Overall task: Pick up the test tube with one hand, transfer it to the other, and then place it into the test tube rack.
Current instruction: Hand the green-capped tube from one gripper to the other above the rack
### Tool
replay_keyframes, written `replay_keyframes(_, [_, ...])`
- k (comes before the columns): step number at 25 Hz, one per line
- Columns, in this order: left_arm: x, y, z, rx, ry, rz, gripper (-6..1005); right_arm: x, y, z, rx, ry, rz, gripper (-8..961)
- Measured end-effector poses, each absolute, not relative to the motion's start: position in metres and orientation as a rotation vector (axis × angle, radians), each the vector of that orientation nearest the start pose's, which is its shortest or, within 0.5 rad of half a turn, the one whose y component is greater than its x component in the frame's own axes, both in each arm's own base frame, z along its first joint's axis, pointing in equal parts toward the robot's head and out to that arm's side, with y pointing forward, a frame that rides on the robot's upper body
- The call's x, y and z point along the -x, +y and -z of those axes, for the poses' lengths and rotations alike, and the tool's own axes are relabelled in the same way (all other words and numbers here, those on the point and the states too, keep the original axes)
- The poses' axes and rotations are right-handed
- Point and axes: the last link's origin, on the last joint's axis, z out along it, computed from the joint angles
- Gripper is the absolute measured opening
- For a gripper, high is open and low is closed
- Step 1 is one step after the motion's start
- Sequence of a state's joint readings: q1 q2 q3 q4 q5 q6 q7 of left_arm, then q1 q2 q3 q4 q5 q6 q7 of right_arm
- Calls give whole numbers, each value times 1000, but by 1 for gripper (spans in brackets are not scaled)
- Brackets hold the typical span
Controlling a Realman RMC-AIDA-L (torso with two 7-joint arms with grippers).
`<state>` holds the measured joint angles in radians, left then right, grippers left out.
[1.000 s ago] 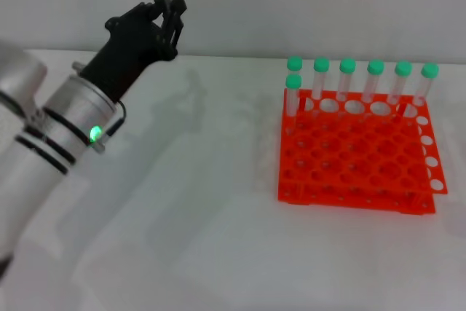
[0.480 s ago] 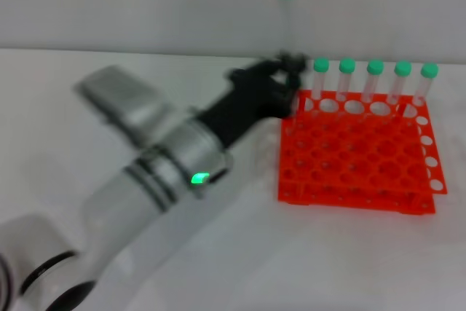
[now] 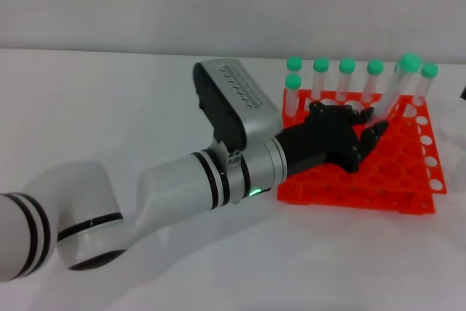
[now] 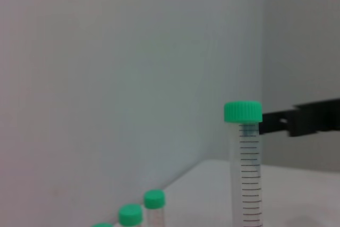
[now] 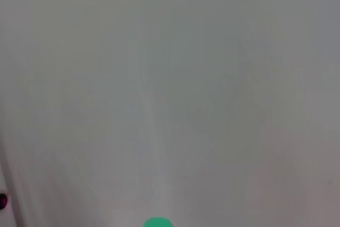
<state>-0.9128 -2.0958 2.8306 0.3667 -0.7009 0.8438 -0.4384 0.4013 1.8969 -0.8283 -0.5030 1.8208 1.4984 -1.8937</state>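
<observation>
Left tool [image 3: 368, 132] clamps the test tube [image 3: 393, 89] above the test tube rack [image 3: 357, 154].
Slim and clear, printed with graduation lines and topped by a round green cap [image 4: 243, 111], the tube leans over the rack's back holes, near six other green-capped tubes [image 3: 347, 78] standing there. Over the white counter [image 3: 145, 107], right tool is partly seen at the right edge.

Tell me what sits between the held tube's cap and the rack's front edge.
In the head view, the left end effector gripping the test tube, then open holes of the test tube rack.
</observation>
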Motion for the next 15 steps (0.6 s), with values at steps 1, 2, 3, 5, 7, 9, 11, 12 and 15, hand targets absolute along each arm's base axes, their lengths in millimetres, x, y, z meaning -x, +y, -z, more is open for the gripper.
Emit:
replay_keyframes(1, [125, 364, 152, 2551, -222, 808, 265, -297, 340, -92, 2225, 580, -1053, 756])
replay_keyframes(2, [125, 364, 152, 2554, -199, 799, 266, -296, 341, -92, 2234, 583, -1048, 755])
replay_keyframes(3, [124, 364, 153, 2558, -174, 790, 268, -294, 344, -90, 2241, 585, -1042, 753])
replay_keyframes(5, [123, 363, 154, 2559, -125, 779, 270, -293, 345, -88, 2246, 585, -1038, 751])
replay_keyframes(7, [122, 362, 154, 2559, -108, 777, 273, -288, 349, -83, 2274, 581, -1031, 748])
replay_keyframes(9, [120, 363, 155, 2559, -102, 774, 276, -282, 351, -80, 2306, 571, -1036, 745])
replay_keyframes(11, [119, 364, 154, 2556, -104, 774, 279, -275, 352, -75, 2342, 558, -1049, 743])
replay_keyframes(12, [119, 364, 154, 2554, -104, 774, 280, -271, 352, -73, 2356, 554, -1061, 742])
replay_keyframes(15, [118, 365, 154, 2551, -103, 777, 285, -262, 354, -66, 2379, 546, -1097, 738])
